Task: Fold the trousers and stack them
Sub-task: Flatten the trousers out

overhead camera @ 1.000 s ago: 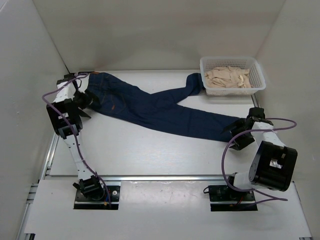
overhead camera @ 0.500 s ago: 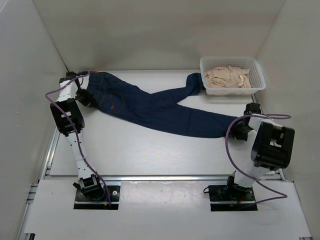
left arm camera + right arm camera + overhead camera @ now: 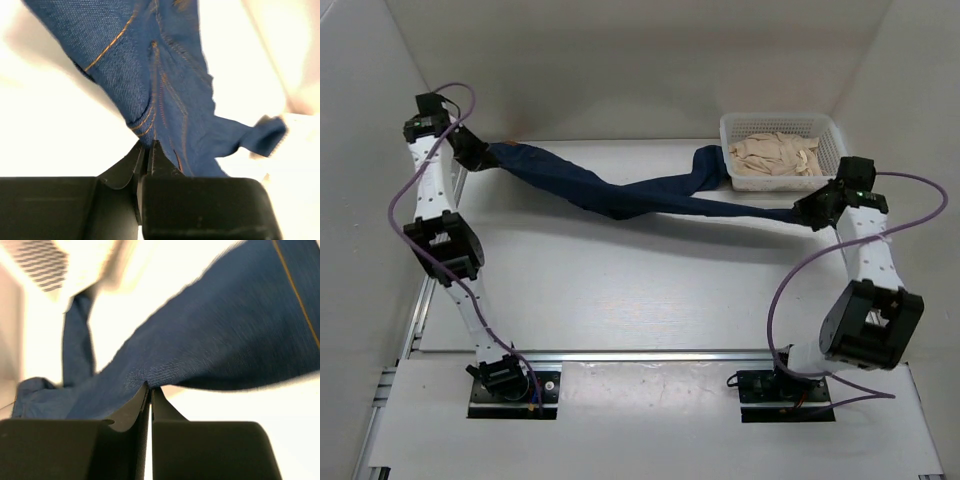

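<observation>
Top external: one trousers (image 3: 620,196), two tools (image 3: 475,152) (image 3: 813,212)

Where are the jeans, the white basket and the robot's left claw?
jeans (image 3: 620,198): top view, on the middle, where the legs bunch together.
white basket (image 3: 785,183): top view, on its near wall.
left gripper (image 3: 483,155): top view, at its fingertips, pinching one end of the jeans.

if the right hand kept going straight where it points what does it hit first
The trousers: the right hand is shut on the leg, whose cloth stretches straight ahead. Past that, probably the other leg by the basket; depth is unclear.
</observation>
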Motion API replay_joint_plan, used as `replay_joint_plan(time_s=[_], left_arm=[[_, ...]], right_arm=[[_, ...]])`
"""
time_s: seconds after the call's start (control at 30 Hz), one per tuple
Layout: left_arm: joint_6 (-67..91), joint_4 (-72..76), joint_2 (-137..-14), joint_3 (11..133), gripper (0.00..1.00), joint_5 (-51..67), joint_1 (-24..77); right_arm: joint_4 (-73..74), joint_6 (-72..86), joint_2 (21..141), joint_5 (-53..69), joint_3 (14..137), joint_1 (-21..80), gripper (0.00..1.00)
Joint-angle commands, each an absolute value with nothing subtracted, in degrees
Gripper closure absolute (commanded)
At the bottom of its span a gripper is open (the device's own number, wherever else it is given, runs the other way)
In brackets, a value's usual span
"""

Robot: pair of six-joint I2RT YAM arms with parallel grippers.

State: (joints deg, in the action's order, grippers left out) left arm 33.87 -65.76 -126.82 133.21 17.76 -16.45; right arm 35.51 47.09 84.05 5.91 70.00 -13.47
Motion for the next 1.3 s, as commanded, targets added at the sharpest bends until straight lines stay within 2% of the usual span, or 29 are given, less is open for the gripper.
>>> replay_joint_plan(time_s=[0.0, 0.1, 0.2, 0.33, 0.37, 0.4, 0.43, 0.47, 0.5, 0.53, 0.63, 0.67, 0.73, 0.77, 0.8, 0.83, 0.87, 0.9, 0.97, 1.0, 1.03, 1.07, 1.13, 1.17, 1.2, 1.23, 1.27], left_arm=[[32.96, -66.00, -112.35, 124.77, 0.90, 14.00, -20.74], [30.42, -66.53, -102.86, 115.35, 0.90, 11.52, -23.37], [29.88, -65.13, -92.31, 94.48, 0.90, 8.71, -26.26], [30.59, -66.26, -77.81, 74.95, 0.90, 5.28, -28.82], [31.20, -67.84, -72.04, 72.36, 0.86, 5.27, -29.52], [31.20, -67.85, -69.29, 70.42, 0.74, 5.27, -29.53], [31.20, -68.55, -66.91, 69.27, 0.59, 6.14, -29.53], [30.51, -69.08, -63.40, 69.26, 0.41, 6.15, -29.53], [30.50, -69.60, -62.33, 70.21, 0.23, 5.54, -29.53], [29.80, -70.39, -62.31, 71.96, 0.16, 5.54, -29.53], [29.79, -70.40, -64.85, 80.40, 0.18, 4.31, -27.87], [29.79, -69.10, -66.08, 83.55, 0.33, 5.52, -27.34], [29.10, -66.64, -69.77, 85.16, 0.63, 8.42, -26.46], [28.05, -62.88, -70.92, 85.17, 0.74, 12.27, -25.24], [28.04, -61.80, -74.32, 85.78, 0.90, 12.91, -24.44], [28.04, -61.79, -76.44, 86.56, 0.90, 12.92, -23.39], [26.99, -60.83, -78.81, 87.36, 0.90, 12.92, -20.77], [26.98, -60.82, -81.36, 90.23, 0.90, 11.27, -19.35], [26.11, -63.01, -88.83, 93.41, 0.78, 9.94, -16.28], [26.10, -63.63, -90.86, 95.95, 0.73, 8.28, -13.30], [26.10, -63.63, -94.01, 96.76, 0.48, 7.65, -11.79], [26.10, -63.63, -95.26, 97.38, 0.35, 6.95, -10.39], [26.80, -63.63, -98.85, 98.61, 0.12, 2.93, -6.25], [26.81, -63.63, -100.27, 99.48, 0.05, 2.03, -5.37], [27.33, -64.24, -101.68, 100.01, 0.01, 2.02, -4.75], [27.33, -64.25, -103.08, 100.72, 0.01, 1.50, -4.05], [28.12, -63.73, -105.79, 100.72, 0.00, 0.97, -4.04]], right_arm=[[42.09, 45.36, 77.45, 1.15, 71.73, -14.15, 1.00], [46.13, 44.65, 69.98, -1.49, 65.87, -14.15, 1.00], [50.17, 45.26, 61.37, -3.60, 57.87, -14.15, 1.00], [57.64, 47.01, 52.14, -8.33, 50.04, -14.15, 0.99], [58.61, 47.02, 51.16, -10.87, 48.97, -14.15, 0.94], [58.62, 47.02, 50.54, -10.90, 48.26, -14.15, 0.85], [58.62, 46.41, 49.93, -10.38, 48.25, -14.15, 0.55], [57.84, 46.41, 49.92, -9.59, 48.25, -14.15, 0.37], [55.57, 45.45, 49.92, -8.36, 48.95, -14.15, 0.26], [54.24, 43.79, 51.40, -5.39, 49.74, -14.15, 0.20], [48.56, 40.64, 54.74, -3.27, 54.57, -13.10, 0.12], [47.04, 39.65, 56.15, -1.51, 57.10, -13.10, 0.12], [42.22, 36.76, 61.57, 5.16, 59.84, -12.48, 0.19], [41.58, 33.78, 64.05, 7.53, 63.25, -10.39, 0.34], [41.57, 32.88, 69.21, 8.43, 65.28, -8.89, 0.50], [41.57, 31.57, 71.87, 8.96, 67.13, -6.96, 0.64], [42.18, 28.86, 74.42, 8.96, 71.15, -2.33, 0.82], [42.71, 27.96, 77.05, 8.96, 73.11, -0.02, 0.86], [43.77, 27.25, 84.09, 7.48, 76.36, 5.76, 0.93], [43.77, 27.25, 87.85, 7.47, 78.64, 7.19, 0.93], [43.16, 27.25, 89.54, 7.47, 79.71, 9.38, 0.93], [42.02, 27.25, 91.21, 7.47, 80.59, 10.19, 0.91], [40.70, 27.77, 96.66, 9.13, 84.18, 11.51, 0.72], [40.69, 28.56, 100.94, 10.88, 85.85, 11.51, 0.63], [40.69, 29.09, 103.25, 11.59, 87.61, 11.51, 0.44], [41.30, 29.09, 105.36, 12.12, 91.28, 12.12, 0.33], [41.31, 29.70, 107.29, 12.13, 93.06, 12.13, 0.27]])
